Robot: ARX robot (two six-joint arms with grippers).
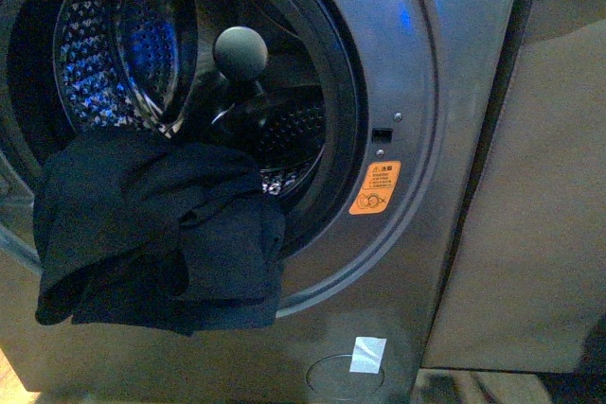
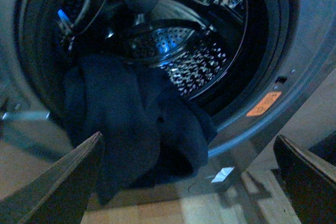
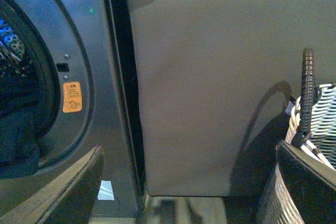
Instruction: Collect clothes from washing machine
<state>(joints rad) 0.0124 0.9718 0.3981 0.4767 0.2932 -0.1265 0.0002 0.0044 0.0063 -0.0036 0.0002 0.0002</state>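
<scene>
The left gripper (image 2: 188, 136) had two broad, wedge-shaped fingers, each tapering to a blunt tip. One finger (image 2: 58, 187) was dark grey-brown, with a flat face and a paler tan strip along its slanted edge. The other finger (image 2: 310, 179) was almost black, with a thin light line tracing its edge. The right gripper (image 3: 189, 147) was built the same way. Its brownish finger (image 3: 58, 192) carried a tan rim, and its dark finger (image 3: 310, 182) was matte and near-black with a faint pale edge.
</scene>
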